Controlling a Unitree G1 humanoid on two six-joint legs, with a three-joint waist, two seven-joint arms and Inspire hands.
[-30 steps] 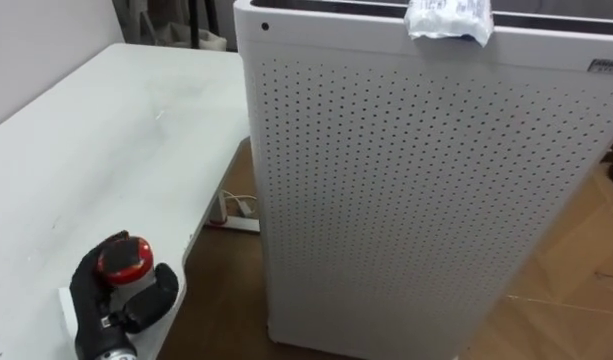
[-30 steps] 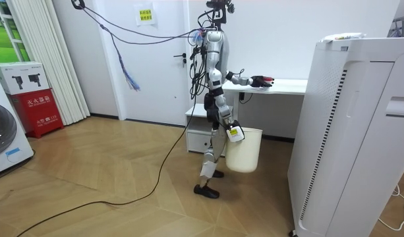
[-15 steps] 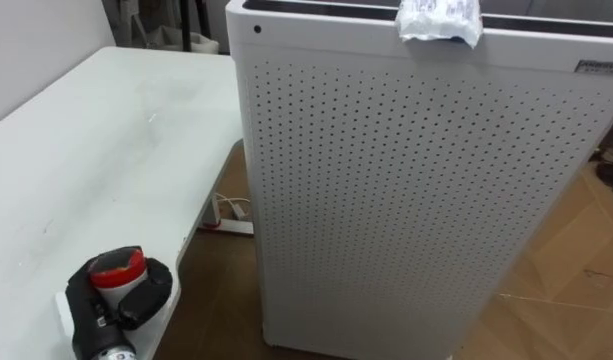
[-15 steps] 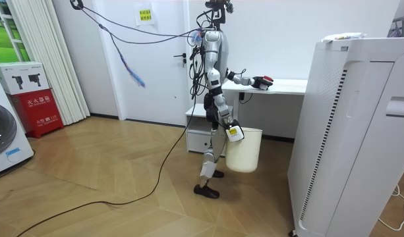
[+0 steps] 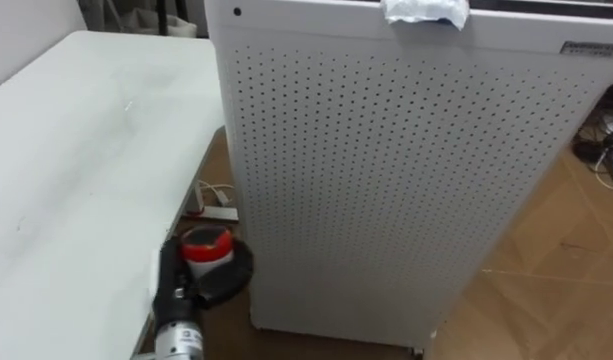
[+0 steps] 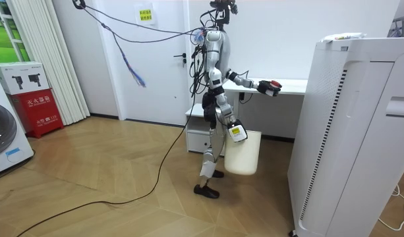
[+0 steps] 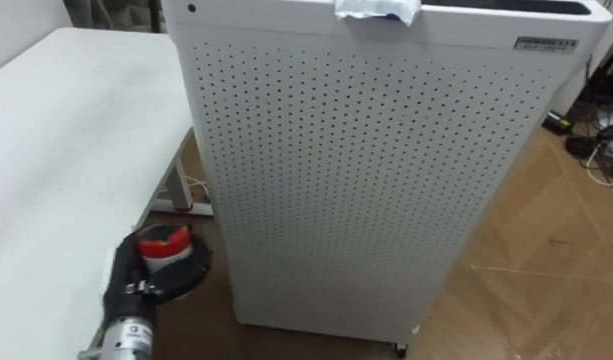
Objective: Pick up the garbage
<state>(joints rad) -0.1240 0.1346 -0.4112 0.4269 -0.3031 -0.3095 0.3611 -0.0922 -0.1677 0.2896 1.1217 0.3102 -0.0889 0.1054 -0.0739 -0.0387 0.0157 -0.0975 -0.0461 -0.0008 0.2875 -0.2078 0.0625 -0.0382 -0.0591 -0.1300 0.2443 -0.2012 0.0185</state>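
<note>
Robot stands beside a white desk [image 5: 76, 170], facing a perforated white cabinet. A white bin [image 6: 243, 155] hangs clear of the floor at the right hand [image 6: 235, 132], which grips it. The left hand [image 5: 198, 287], just off the desk's edge near the cabinet, has its fingers curled round a red-topped item [image 5: 206, 243]. A crumpled wrapper [image 5: 423, 10] lies on the cabinet's top edge.

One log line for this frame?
left hand: fingers round red-topped item, between table and cabinet | right hand: at white bin rim | wrapper: on cabinet top
</note>
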